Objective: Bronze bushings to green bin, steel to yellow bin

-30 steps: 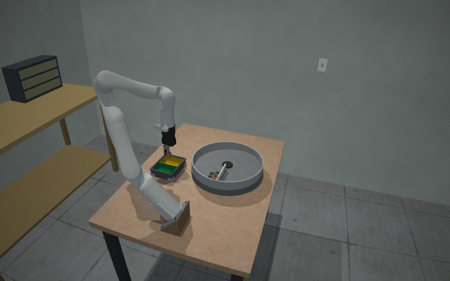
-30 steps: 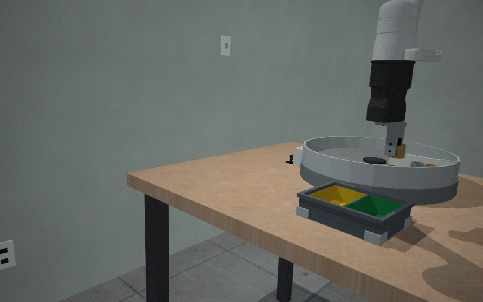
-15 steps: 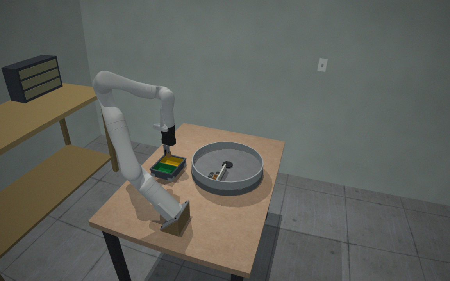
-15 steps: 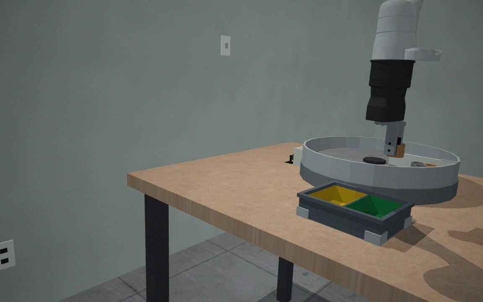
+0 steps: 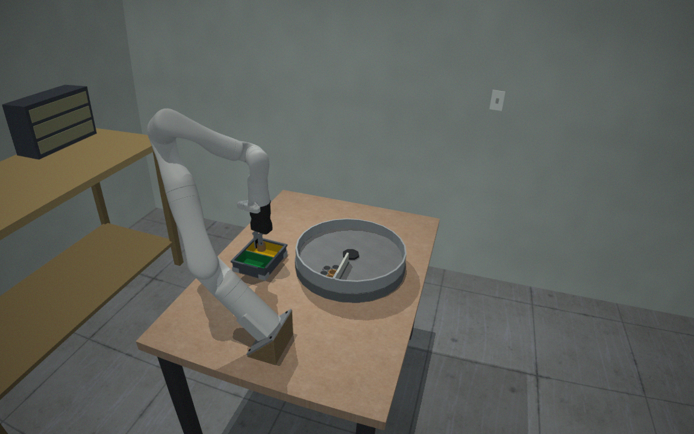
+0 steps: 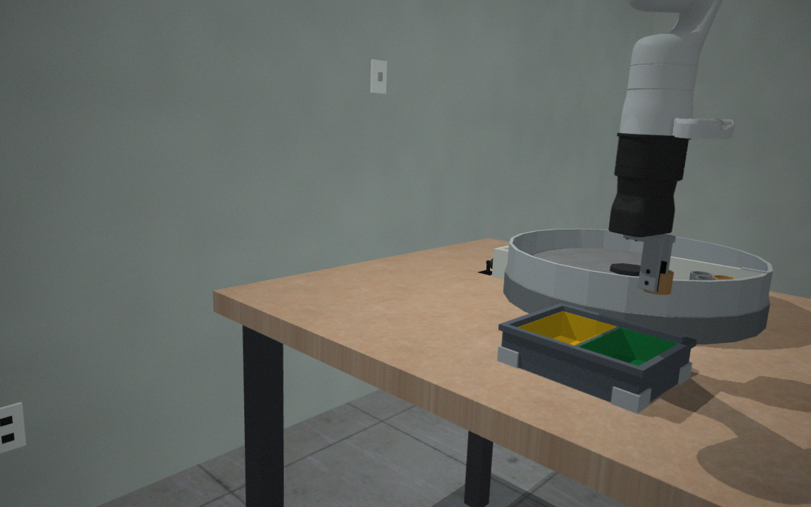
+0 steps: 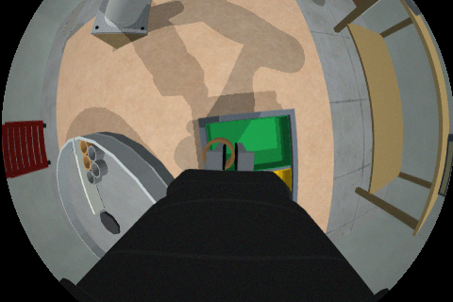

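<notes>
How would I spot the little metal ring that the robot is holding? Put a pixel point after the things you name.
On the wooden table (image 5: 338, 345) (image 6: 364, 315) (image 7: 118, 85), find the bin tray beside the big round turntable (image 5: 306, 278) (image 6: 585, 289) (image 7: 142, 175). Above the tray hangs the gripper (image 5: 258, 245) (image 6: 652, 286) (image 7: 230, 152), pinching a bronze bushing (image 5: 261, 246) (image 6: 664, 283) (image 7: 219, 140). It's up in the air; its visible bronze and grey neighbours sit inside the turntable.

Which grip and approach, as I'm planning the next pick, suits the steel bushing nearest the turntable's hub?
Probably straight down from above, pinching the wall of that steel bushing on its side facing the hub: it stands upright, bore open upward, with neighbours crowding the opposite side.
</notes>
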`<state>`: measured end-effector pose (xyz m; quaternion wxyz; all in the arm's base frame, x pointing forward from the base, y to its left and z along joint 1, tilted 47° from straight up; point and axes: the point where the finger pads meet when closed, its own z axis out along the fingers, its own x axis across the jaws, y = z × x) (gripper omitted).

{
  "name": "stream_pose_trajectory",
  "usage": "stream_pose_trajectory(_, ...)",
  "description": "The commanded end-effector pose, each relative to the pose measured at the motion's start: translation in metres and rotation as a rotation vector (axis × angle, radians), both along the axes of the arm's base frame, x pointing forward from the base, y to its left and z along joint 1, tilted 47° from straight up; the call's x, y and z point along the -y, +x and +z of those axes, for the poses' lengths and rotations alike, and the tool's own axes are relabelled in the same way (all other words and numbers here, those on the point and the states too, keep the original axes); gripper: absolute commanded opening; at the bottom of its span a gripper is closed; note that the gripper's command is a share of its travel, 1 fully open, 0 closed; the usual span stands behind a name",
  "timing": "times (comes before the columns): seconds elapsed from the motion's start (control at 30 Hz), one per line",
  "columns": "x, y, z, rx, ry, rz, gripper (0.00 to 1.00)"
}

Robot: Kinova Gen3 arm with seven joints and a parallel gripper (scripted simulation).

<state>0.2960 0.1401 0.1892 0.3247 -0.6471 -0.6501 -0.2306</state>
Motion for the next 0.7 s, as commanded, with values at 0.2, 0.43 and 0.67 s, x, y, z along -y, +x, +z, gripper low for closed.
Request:
stream_pose_trajectory(0.2,-0.015,-0.006,-0.013,-0.011,0.004,0.01,0.0)
stream_pose_trajectory(0.43,-0.028,-0.009,-0.025,-0.011,0.004,0.01,0.0)
stream_pose_trajectory(0.67,-0.038,-0.011,-0.034,-0.011,0.004,0.01,0.0)
